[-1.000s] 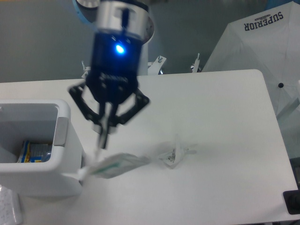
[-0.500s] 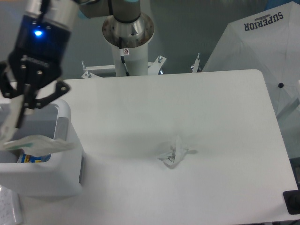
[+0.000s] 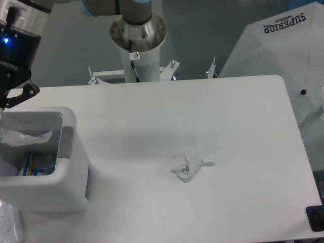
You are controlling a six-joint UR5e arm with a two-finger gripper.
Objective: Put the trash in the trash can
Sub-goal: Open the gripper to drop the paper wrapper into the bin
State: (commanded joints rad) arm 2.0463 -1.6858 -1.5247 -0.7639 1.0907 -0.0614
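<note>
Since half a second earlier the gripper (image 3: 4, 98) swung further left, mostly out of frame; jaws' state couldn't be told. White wrapper (image 3: 24, 137) hung over the trash can (image 3: 68, 152), likely still held. Clear plastic scrap (image 3: 188, 165) lay mid-bench (image 3: 228, 121), well apart from the can. Wrapper still to release; scrap left.

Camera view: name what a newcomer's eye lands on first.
The white trash can at the table's left edge, a white wrapper held over it. Above it, at the frame's left edge, the gripper glows blue, its jaws cut off. A crumpled clear scrap lies alone mid-table.
</note>
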